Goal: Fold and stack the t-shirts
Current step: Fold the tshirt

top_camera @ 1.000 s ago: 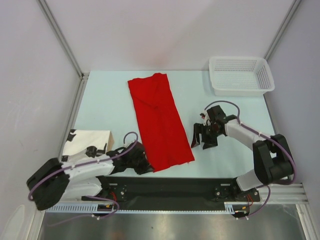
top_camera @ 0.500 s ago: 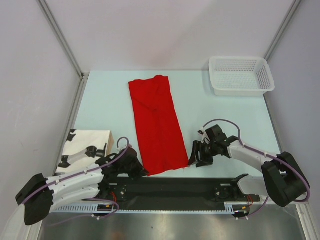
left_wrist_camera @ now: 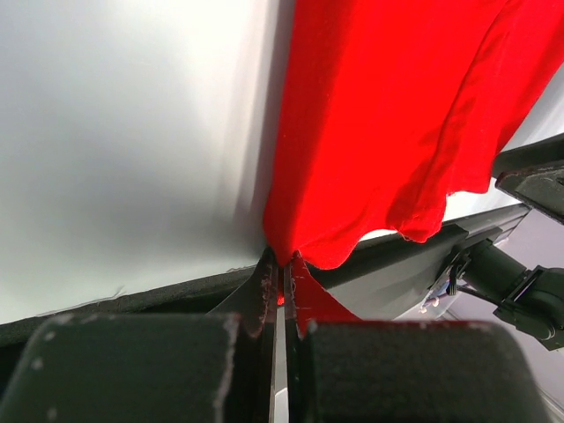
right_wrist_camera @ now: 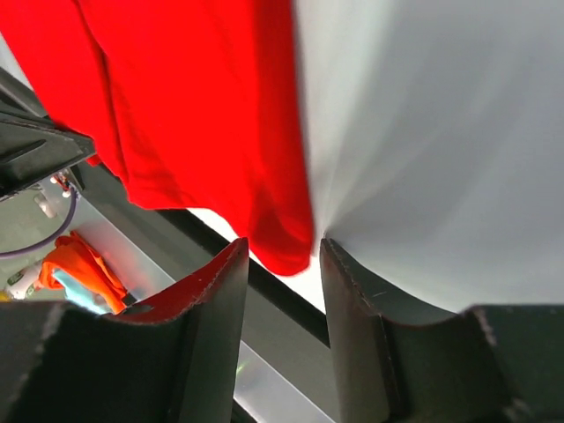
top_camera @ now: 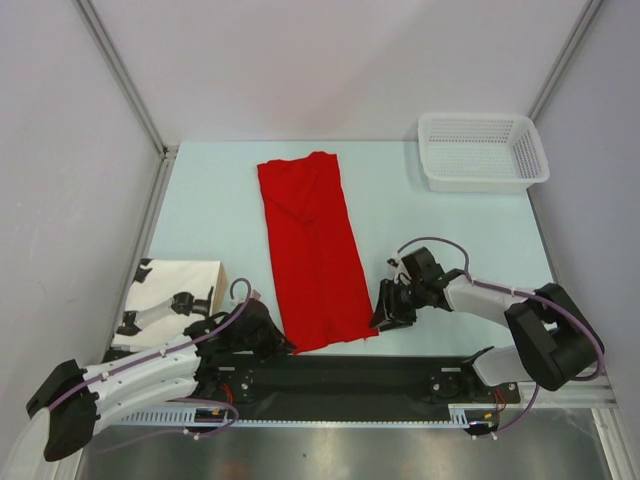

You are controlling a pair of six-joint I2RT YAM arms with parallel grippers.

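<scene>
A red t-shirt (top_camera: 312,250), folded into a long strip, lies down the middle of the table. My left gripper (top_camera: 283,344) is at its near left corner, shut on the hem; the red t-shirt (left_wrist_camera: 388,123) hangs from the pinched fingertips (left_wrist_camera: 284,275) in the left wrist view. My right gripper (top_camera: 382,318) is at the near right corner, jaws open. In the right wrist view the t-shirt's corner (right_wrist_camera: 286,247) sits between the open fingers (right_wrist_camera: 220,291), not pinched.
A white mesh basket (top_camera: 482,150) stands at the far right. A white and black patterned cloth (top_camera: 170,290) lies at the near left. The black front rail (top_camera: 340,370) runs along the table's near edge.
Both grippers moved toward the near edge of the table. The left one drew the left corner slightly nearer and the right one came left up to the right corner.
</scene>
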